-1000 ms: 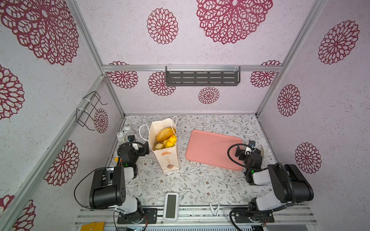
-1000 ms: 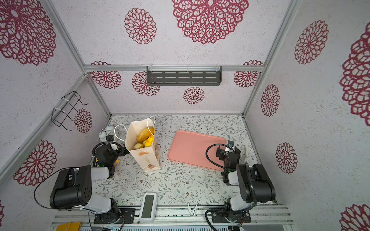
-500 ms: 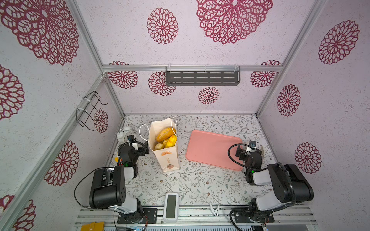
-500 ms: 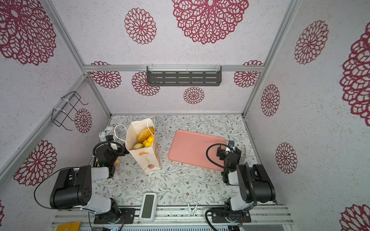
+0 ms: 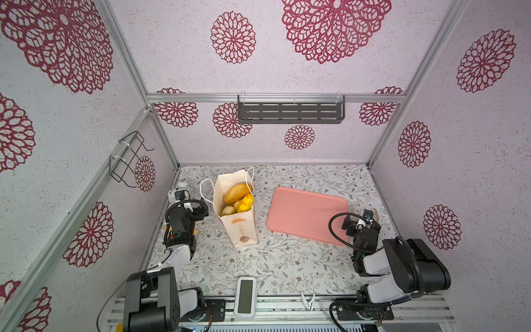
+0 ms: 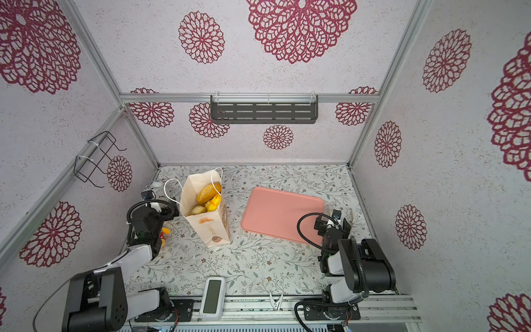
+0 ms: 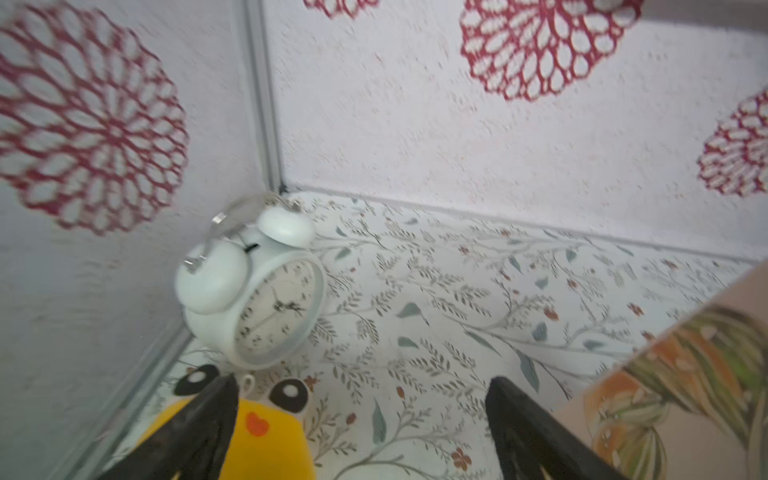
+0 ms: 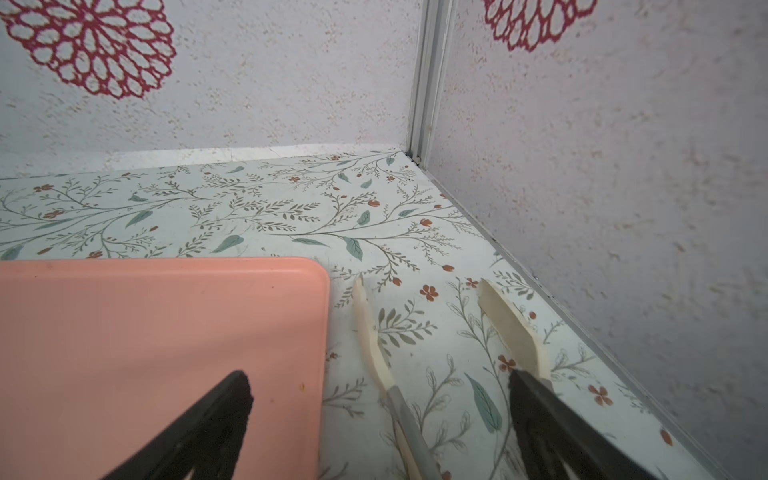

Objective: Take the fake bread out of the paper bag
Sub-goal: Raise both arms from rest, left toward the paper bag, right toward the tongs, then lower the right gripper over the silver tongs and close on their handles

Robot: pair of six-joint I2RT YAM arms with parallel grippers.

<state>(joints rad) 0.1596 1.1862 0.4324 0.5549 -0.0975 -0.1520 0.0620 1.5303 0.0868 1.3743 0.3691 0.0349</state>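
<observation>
The paper bag (image 5: 240,227) stands upright and open-topped at the left middle of the table in both top views, its white cord handles loose. Fake bread (image 5: 238,192) fills its mouth: a golden-brown loaf on top with yellow-orange pieces and small rolls below it (image 6: 207,195). My left gripper (image 7: 361,386) is open and empty, raised beside the bag's left side; a printed bag wall (image 7: 685,395) shows next to one finger. My right gripper (image 8: 378,376) is open and empty at the right side, over the pink tray's corner.
A flat pink tray (image 5: 304,212) lies right of the bag. Cream tongs (image 8: 370,332) lie under the right gripper. A white alarm clock (image 7: 257,299) and a yellow plush toy (image 7: 266,440) sit in the left corner. A white device (image 5: 245,296) and a clip (image 5: 308,300) lie at the front edge.
</observation>
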